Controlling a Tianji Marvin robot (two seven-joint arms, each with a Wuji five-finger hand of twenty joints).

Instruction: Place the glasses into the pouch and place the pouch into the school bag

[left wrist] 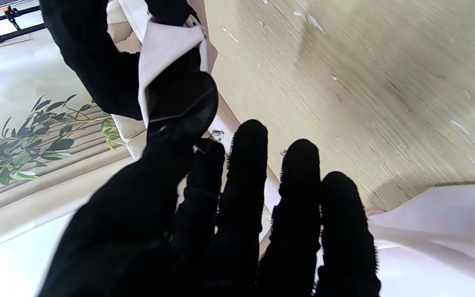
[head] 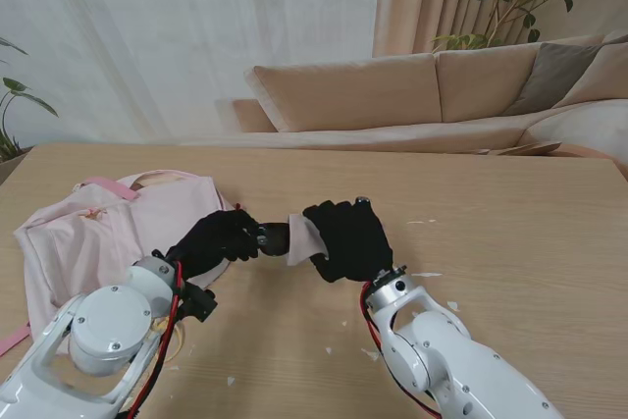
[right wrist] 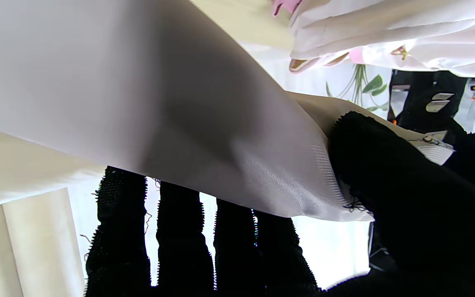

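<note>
While right hand (head: 348, 239) grips pouch (head: 302, 237), glasses (head: 272, 237) pinched in left hand (head: 218, 239).

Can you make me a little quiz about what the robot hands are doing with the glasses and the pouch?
1. True or false: the pink school bag lies on the robot's right side of the table.
2. Which hand holds the white pouch: A the left hand, B the right hand?
3. Fill in: the dark glasses are going into the pouch's open ____.

Key: 1 false, it lies on the left. 2 B. 3 mouth; the left hand pinches the glasses there.
</note>
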